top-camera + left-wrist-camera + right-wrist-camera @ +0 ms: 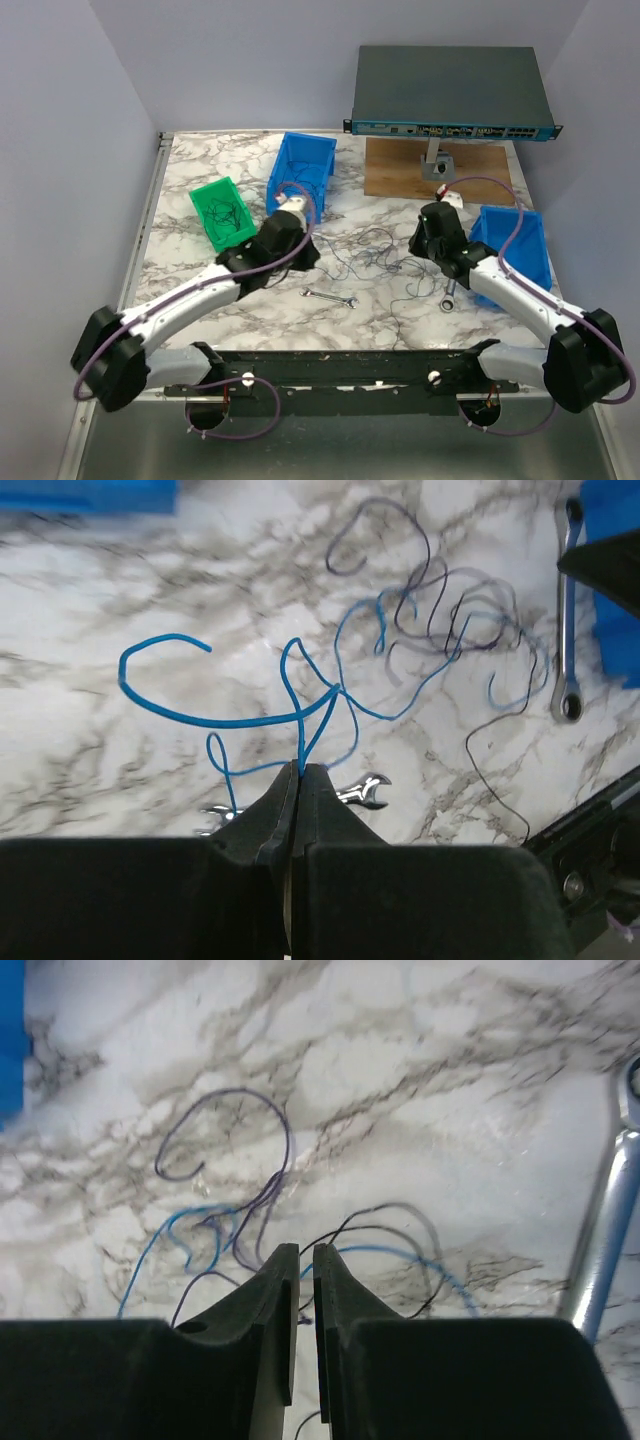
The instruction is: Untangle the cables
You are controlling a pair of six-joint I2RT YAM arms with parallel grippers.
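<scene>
Nearest, the left arm (190, 305) reaches toward one o'clock and the right arm (510, 290) toward eleven. The left gripper (300, 772) pinches a blue strand of the cables (385, 260), strewn mid-table (380, 325). The right gripper (306, 1252) is nearly closed among them, its grip unclear.

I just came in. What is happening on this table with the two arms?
Two robot arms are working on a loose tangle of thin blue and dark wires lying on the marble table. The left end effector is shut on a blue wire, which loops out in front of it. The right end effector sits low at the other side of the tangle, its jaws almost together. Whether it grips a wire is not clear. The wires are not yet separated.
</scene>
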